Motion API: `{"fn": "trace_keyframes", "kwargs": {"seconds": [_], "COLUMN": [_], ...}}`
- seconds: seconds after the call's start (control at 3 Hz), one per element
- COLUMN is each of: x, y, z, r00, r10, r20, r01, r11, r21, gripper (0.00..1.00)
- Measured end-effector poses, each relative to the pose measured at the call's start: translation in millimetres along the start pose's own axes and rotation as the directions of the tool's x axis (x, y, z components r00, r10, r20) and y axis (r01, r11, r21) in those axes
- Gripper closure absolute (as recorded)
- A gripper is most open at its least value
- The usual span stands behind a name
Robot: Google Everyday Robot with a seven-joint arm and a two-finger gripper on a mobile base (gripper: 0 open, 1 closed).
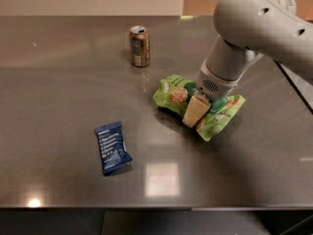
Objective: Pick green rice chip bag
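Observation:
The green rice chip bag [172,95] lies on the dark table [58,82], right of centre. It is a crinkly light-green pouch with pictures of round tan rice cakes. My gripper [194,112] is down on the middle of the bag, at the end of the grey arm [254,23] that reaches in from the upper right. The arm's wrist hides the bag's middle part; the bag's right end [222,115] shows beyond it.
A brown drink can [139,45] stands upright behind and left of the bag. A small dark-blue bar wrapper [111,147] lies at the front left. The table's front edge runs along the bottom of the view.

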State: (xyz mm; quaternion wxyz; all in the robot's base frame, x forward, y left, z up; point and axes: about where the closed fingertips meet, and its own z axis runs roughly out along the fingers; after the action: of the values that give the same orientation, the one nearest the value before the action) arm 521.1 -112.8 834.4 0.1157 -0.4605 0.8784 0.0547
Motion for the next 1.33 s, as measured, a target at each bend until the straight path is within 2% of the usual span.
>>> {"fn": "trace_keyframes", "kwargs": {"seconds": [0.33,0.67,1.0,1.33], "x": [-8,-18,-27,-34], "y": [-1,-1,-3,-7], "z": [-22,-53,-91,-146], "r00": [0.999,0.997,0.993,0.986], "r10": [-0.012,-0.039,-0.069,-0.104], "r20": [0.030,0.062,0.094,0.133], "r01": [0.012,0.039,0.068,0.100], "r11": [0.9999,0.9992,0.9976,0.9944], "r21": [-0.003,0.002,0.006,0.034], "gripper": [0.87,1.00,1.00,1.00]}}
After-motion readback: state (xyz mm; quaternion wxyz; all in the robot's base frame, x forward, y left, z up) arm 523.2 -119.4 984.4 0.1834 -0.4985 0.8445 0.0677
